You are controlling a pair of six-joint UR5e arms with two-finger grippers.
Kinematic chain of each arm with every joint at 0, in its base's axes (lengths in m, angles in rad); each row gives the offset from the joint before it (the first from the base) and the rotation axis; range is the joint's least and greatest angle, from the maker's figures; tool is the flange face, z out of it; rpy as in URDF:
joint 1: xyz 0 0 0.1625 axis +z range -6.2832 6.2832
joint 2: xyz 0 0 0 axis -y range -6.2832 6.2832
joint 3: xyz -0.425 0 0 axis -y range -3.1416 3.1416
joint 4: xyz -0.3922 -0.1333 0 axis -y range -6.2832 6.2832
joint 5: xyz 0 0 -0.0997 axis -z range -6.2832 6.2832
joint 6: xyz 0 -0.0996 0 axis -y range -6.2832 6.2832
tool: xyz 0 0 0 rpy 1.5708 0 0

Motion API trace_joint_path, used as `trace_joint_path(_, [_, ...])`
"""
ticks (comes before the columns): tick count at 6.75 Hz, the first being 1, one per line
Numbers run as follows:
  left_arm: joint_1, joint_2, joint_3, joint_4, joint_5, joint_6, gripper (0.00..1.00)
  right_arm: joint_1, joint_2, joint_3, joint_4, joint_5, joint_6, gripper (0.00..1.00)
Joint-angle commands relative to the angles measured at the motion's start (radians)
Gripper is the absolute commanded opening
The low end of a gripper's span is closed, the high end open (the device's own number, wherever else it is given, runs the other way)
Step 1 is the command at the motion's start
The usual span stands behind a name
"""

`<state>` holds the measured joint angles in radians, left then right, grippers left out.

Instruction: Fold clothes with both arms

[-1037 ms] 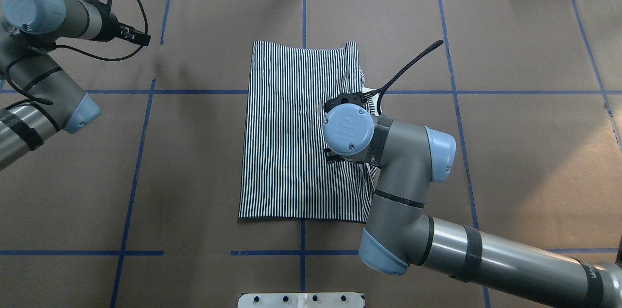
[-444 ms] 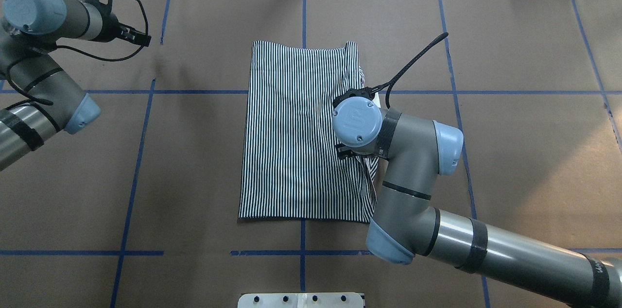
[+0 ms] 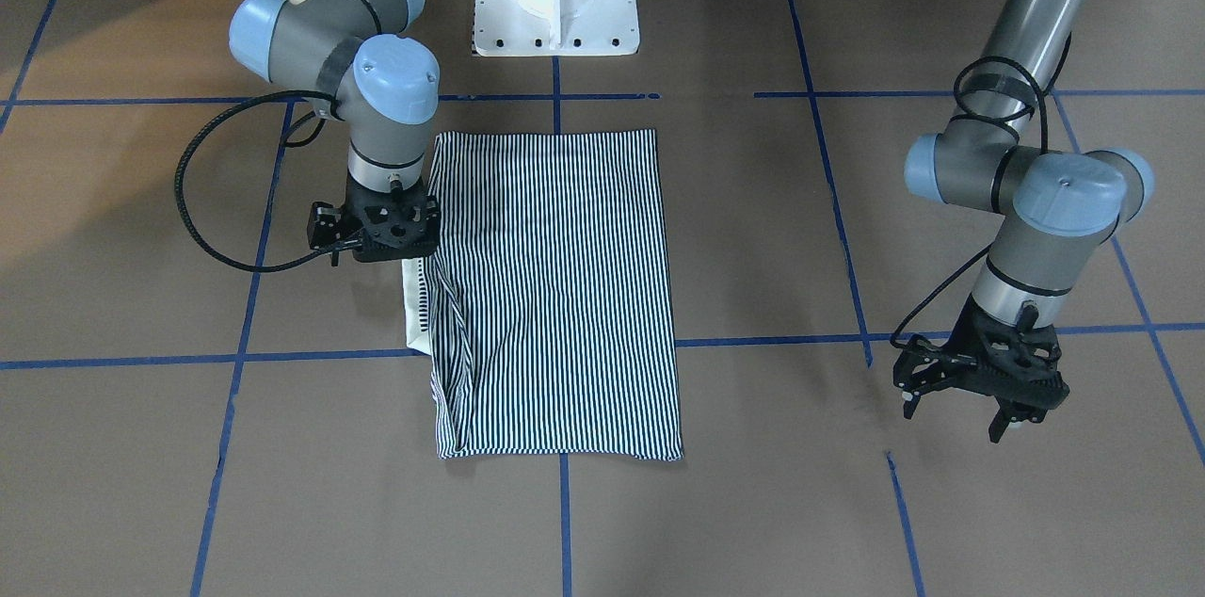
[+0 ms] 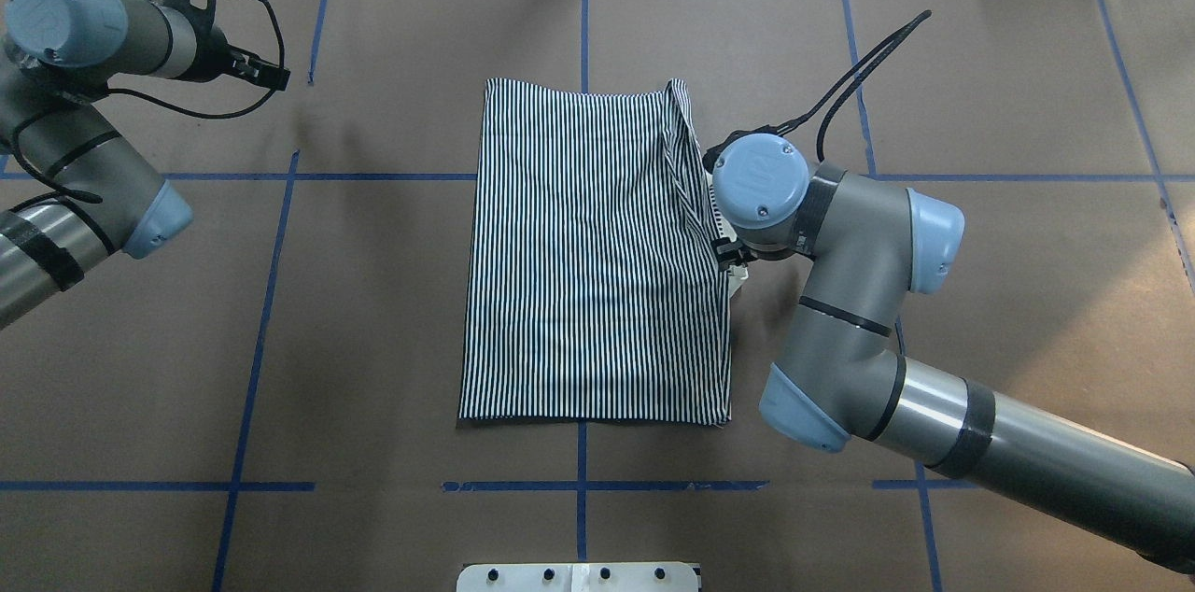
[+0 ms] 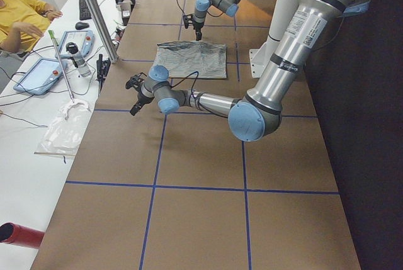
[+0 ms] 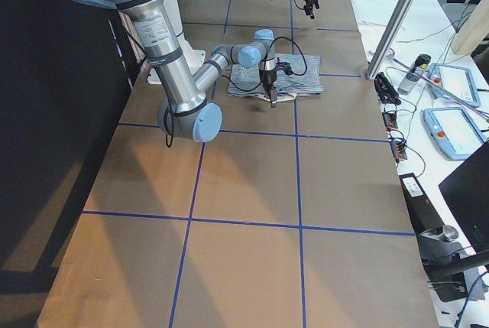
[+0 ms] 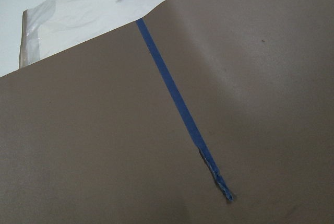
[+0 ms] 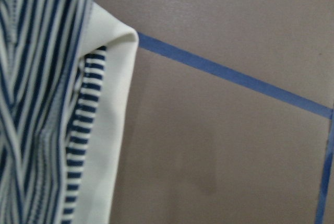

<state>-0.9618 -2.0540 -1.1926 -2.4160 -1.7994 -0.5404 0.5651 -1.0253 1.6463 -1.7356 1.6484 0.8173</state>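
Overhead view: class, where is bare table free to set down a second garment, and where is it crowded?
Widest free patch: the brown paper between the shirt and the left gripper. Another lies beyond the shirt, up to the paper's far edge. Crowded: the shirt's other side, where the right gripper hangs by the cream collar.

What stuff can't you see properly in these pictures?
Right gripper: open; its own wrist partly covers the fingers in the overhead view.
Shirt: underside hidden by the folded top layer, every view.
Person: cut off by the left side view's edge.
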Motion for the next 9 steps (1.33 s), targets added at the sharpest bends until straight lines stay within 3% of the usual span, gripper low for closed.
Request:
trace_joint_path(1, [0.0,0.0,-0.001,0.0,0.0,-0.015,1.0,0.021,-0.03,0.006,0.011,-0.001,-0.024,1.0])
trace_joint_path(3, [0.006,0.0,-0.01,0.0,0.0,-0.024,1.0,0.026,0.081,-0.019,0.013,0.002,0.064,1.0])
trace_joint_path(5, [0.006,0.0,-0.015,0.0,-0.002,-0.023,1.0,0.024,0.287,-0.214,0.062,0.008,0.202,1.0])
trace_joint_path(6, [0.006,0.0,-0.015,0.0,-0.003,-0.023,1.0,0.022,0.318,-0.346,0.218,0.007,0.232,1.0])
trace_joint_path(7, [0.006,0.0,-0.013,0.0,-0.008,-0.024,1.0,0.035,0.321,-0.368,0.234,0.01,0.215,1.0])
trace_joint_path(9, [0.008,0.0,-0.01,0.0,-0.009,-0.023,1.0,0.064,0.323,-0.369,0.138,0.019,0.104,1.0])
